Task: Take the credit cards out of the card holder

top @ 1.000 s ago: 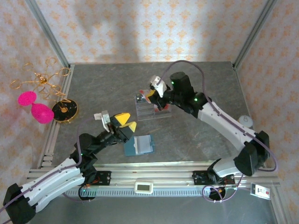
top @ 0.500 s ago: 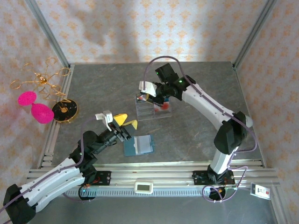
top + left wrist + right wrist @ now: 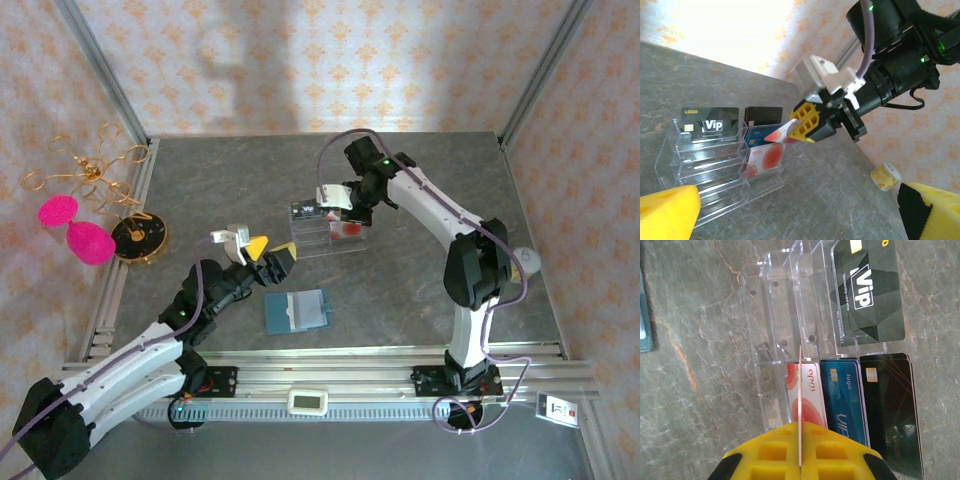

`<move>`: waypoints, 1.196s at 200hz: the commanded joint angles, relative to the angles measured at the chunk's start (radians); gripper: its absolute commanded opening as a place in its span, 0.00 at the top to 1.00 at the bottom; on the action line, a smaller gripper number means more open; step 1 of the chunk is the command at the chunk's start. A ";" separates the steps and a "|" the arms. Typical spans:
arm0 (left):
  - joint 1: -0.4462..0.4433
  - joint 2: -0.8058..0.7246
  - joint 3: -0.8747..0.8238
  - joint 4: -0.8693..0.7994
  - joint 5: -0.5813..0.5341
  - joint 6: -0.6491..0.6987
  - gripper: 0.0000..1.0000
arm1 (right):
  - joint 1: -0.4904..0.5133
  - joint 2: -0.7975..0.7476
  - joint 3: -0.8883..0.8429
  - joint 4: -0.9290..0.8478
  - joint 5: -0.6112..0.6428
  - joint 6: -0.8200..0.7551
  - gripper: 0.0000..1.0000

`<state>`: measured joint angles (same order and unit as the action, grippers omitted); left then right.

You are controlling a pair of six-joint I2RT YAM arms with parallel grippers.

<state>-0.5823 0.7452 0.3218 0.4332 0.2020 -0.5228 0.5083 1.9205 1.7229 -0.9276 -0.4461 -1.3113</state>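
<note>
**Right gripper pinching a card over the tray**

Your right gripper is clamped on a pale card with red print. It holds the card on edge between its yellow fingers, directly above the second row from the front of the clear tray. From the right wrist camera you see that card as a thin line over the tray's divider. You cannot tell whether its lower edge touches the tray.

Just beside that line, a second red-printed card stands one row behind the tray's empty front slot. A blue card stands one row back in the same column, and a plain black card stands in the back row. A black VIP card stands in the back row of the neighbouring column.

Your left gripper has its fingers spread wide with nothing between them. It hangs just off the tray's near-left corner.

The wallet lies flat on the table on the near side of the tray, apart from it.
</note>
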 commanded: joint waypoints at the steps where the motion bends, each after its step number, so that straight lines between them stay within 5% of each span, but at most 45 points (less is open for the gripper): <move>1: 0.035 0.019 0.039 -0.019 0.037 0.015 0.01 | -0.024 0.022 0.033 -0.038 0.039 -0.065 1.00; 239: 0.145 0.096 0.008 0.039 0.144 -0.009 0.01 | -0.012 0.096 -0.028 0.022 0.013 -0.069 1.00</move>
<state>-0.4500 0.8497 0.3386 0.4339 0.3164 -0.5255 0.4793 1.9965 1.7180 -0.9184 -0.4408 -1.3899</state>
